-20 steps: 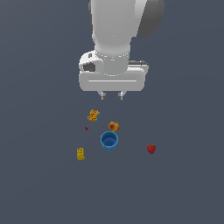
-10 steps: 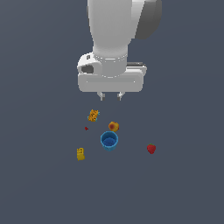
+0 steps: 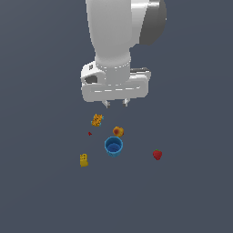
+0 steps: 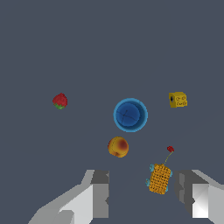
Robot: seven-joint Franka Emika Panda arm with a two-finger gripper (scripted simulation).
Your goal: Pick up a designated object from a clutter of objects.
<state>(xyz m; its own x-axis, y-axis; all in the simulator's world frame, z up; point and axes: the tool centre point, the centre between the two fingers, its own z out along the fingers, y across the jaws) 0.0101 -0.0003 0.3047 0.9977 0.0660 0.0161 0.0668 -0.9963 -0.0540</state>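
The blue cup (image 3: pixel 113 146) (image 4: pixel 130 115) stands upright on the grey floor, round with a thick rim. Close beside it lies the orange peach-like ball (image 3: pixel 118 131) (image 4: pixel 118 147). Around them sit a red strawberry (image 3: pixel 157 154) (image 4: pixel 60 101), a yellow block (image 3: pixel 83 160) (image 4: pixel 178 99), an orange speckled piece (image 3: pixel 97 120) (image 4: pixel 159 178) and a tiny red bit (image 3: pixel 89 133) (image 4: pixel 170 149). My gripper (image 3: pixel 116 104) (image 4: pixel 142 194) hangs open well above the clutter, behind the cup, with nothing between its fingers.
The grey floor (image 3: pixel 191 191) runs flat all around the small items. The arm's white body (image 3: pixel 120 41) fills the upper middle of the exterior view.
The arm has shifted slightly toward the exterior view's left and a little downward. The objects have not moved.
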